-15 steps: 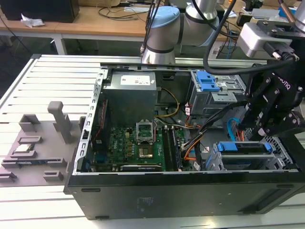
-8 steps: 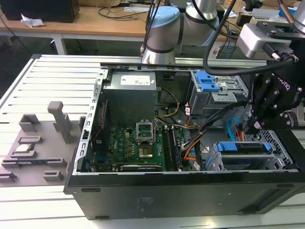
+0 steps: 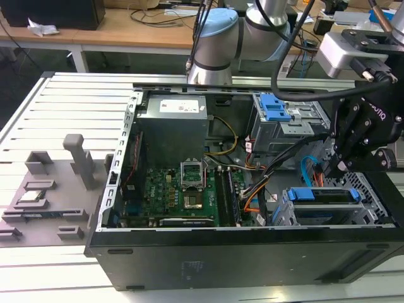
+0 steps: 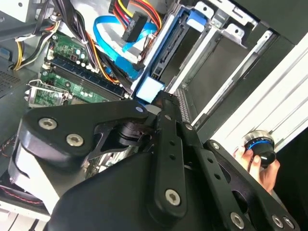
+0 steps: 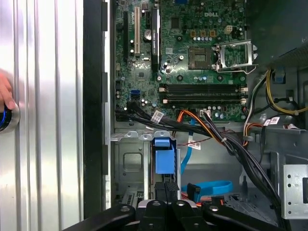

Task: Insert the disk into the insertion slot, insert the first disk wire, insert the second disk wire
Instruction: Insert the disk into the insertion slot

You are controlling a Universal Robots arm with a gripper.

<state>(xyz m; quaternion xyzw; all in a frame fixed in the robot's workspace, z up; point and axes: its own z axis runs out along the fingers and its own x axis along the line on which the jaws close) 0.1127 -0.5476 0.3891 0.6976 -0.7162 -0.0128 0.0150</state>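
The gripper (image 5: 165, 188) has its jaws drawn together with nothing seen between them, and the tips are just clear of the blue carrier end of the disk (image 5: 163, 161). The disk sits in the insertion slot (image 3: 288, 211) at the exterior view's right, with the second disk wire (image 5: 211, 185) looping just beside it.

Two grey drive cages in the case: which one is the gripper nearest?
The low cage holding the blue-framed disk, at the exterior view's right; the gripper is right at it. The taller cage, with blue tabs on top, stands farther back.
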